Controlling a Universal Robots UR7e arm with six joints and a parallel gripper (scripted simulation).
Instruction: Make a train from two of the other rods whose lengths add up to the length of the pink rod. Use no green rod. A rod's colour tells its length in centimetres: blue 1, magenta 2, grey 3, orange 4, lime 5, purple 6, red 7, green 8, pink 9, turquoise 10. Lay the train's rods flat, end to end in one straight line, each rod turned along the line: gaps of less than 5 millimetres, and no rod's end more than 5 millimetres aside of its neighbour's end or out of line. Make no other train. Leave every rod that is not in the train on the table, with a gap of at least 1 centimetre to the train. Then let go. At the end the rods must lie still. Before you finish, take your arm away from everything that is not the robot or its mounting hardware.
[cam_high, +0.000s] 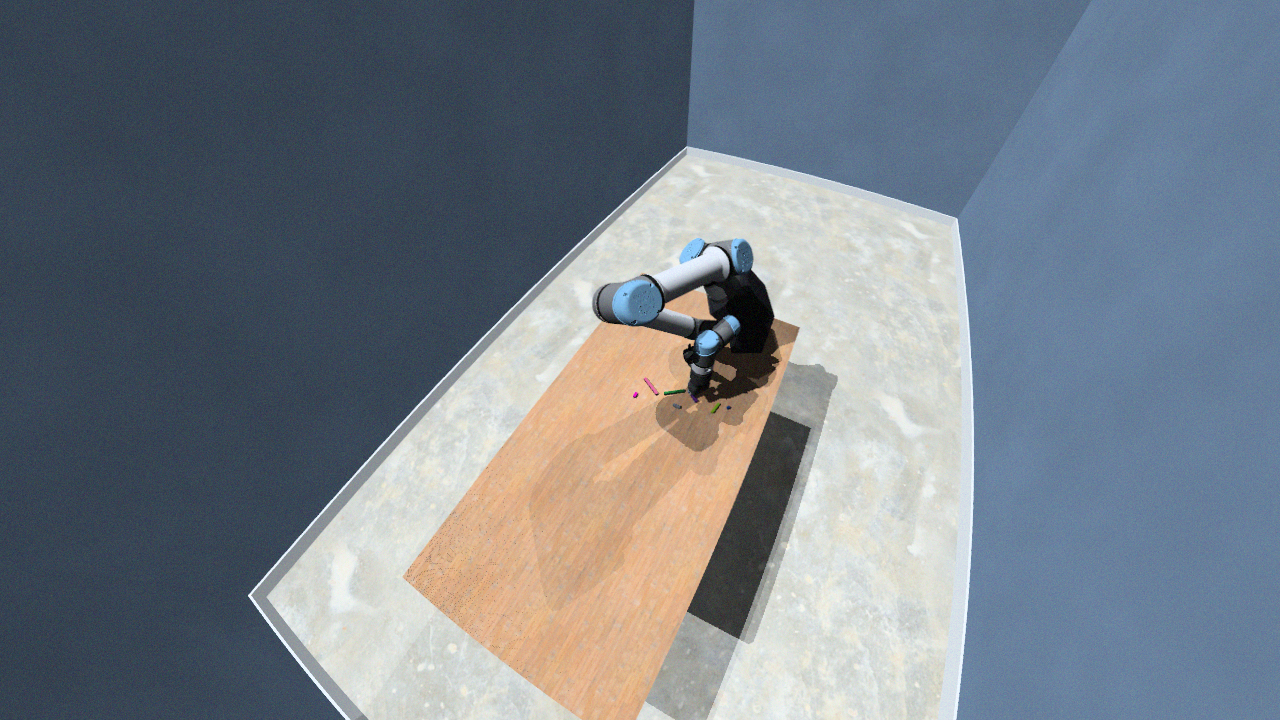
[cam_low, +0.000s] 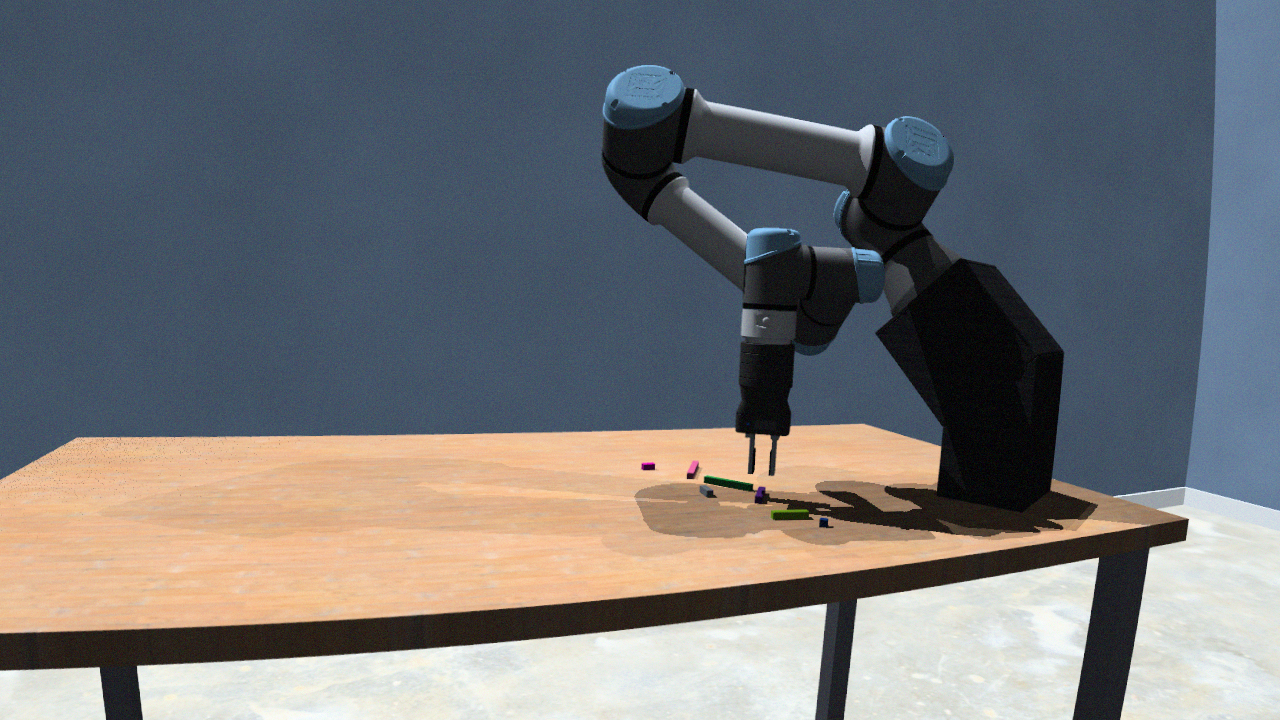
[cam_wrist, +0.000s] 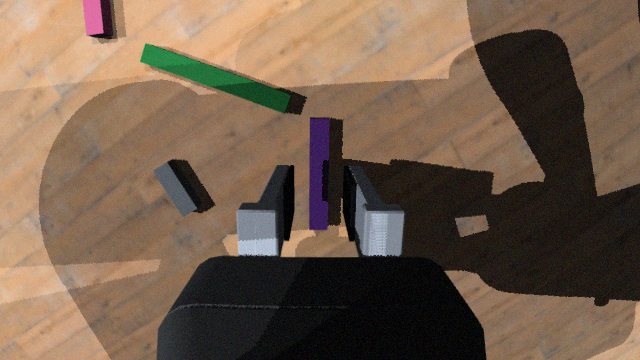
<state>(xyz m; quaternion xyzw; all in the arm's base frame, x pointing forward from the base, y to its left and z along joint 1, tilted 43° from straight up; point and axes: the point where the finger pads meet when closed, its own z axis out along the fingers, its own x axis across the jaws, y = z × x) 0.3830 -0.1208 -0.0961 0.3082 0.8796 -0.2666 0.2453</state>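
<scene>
Seven rods (cam_low: 726, 483) — one arm (cam_low: 769, 143).

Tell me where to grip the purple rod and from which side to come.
Grip the purple rod across its narrow width, near mid-length, coming straight down. It lies flat, and the open gripper already straddles its long sides, lined up along it; the green rod stays apart.
</scene>
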